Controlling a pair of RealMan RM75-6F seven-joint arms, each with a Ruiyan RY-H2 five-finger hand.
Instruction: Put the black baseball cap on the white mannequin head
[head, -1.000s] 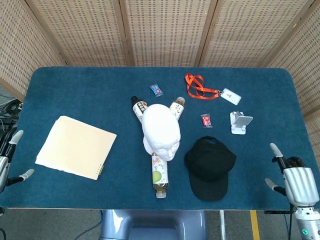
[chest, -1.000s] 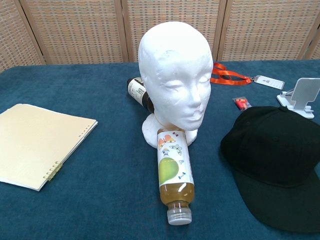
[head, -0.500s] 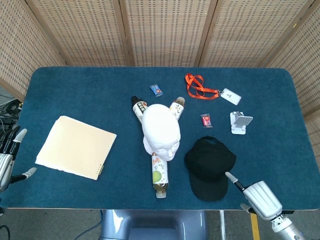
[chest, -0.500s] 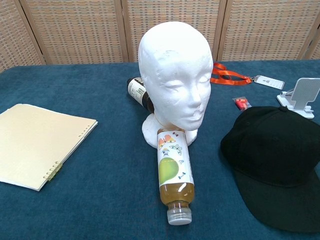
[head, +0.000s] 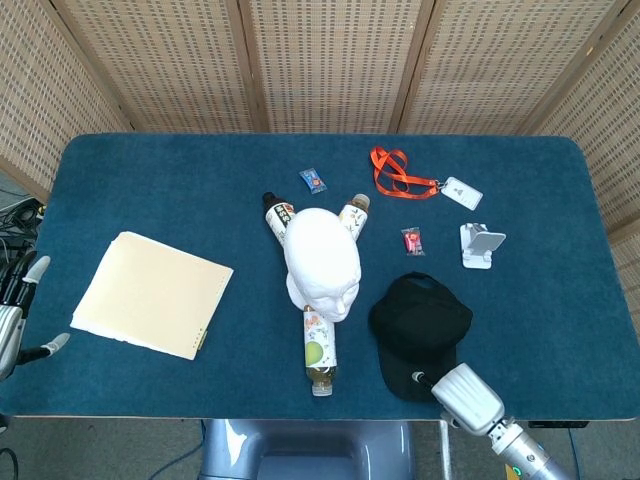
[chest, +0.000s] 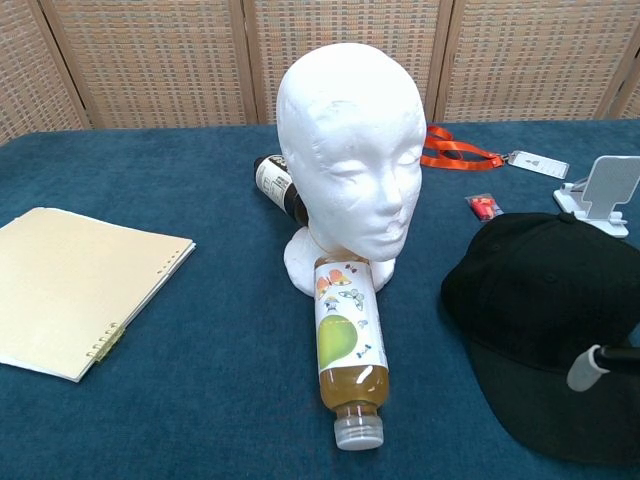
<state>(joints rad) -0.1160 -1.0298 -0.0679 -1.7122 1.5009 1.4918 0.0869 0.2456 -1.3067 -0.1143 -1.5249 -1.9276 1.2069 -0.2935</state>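
The black baseball cap (head: 420, 330) lies flat on the blue table, right of the white mannequin head (head: 322, 262), its brim toward the front edge. The mannequin head (chest: 350, 165) stands upright and bare. My right hand (head: 465, 397) hovers at the front edge over the cap's brim, one fingertip (chest: 585, 368) reaching above the cap (chest: 545, 305); it holds nothing. Off the table's left edge, my left hand (head: 15, 320) has its fingers spread and is empty.
A juice bottle (head: 319, 350) lies in front of the mannequin's base, and two more bottles (head: 275, 215) lie behind it. A cream notebook (head: 150, 293) is at the left. An orange lanyard (head: 400, 175), a white phone stand (head: 480, 244) and small packets (head: 412, 241) lie behind the cap.
My right hand has swung from the table's right edge leftward along the front edge to the cap's brim. The left hand has barely shifted. The cap has not moved.
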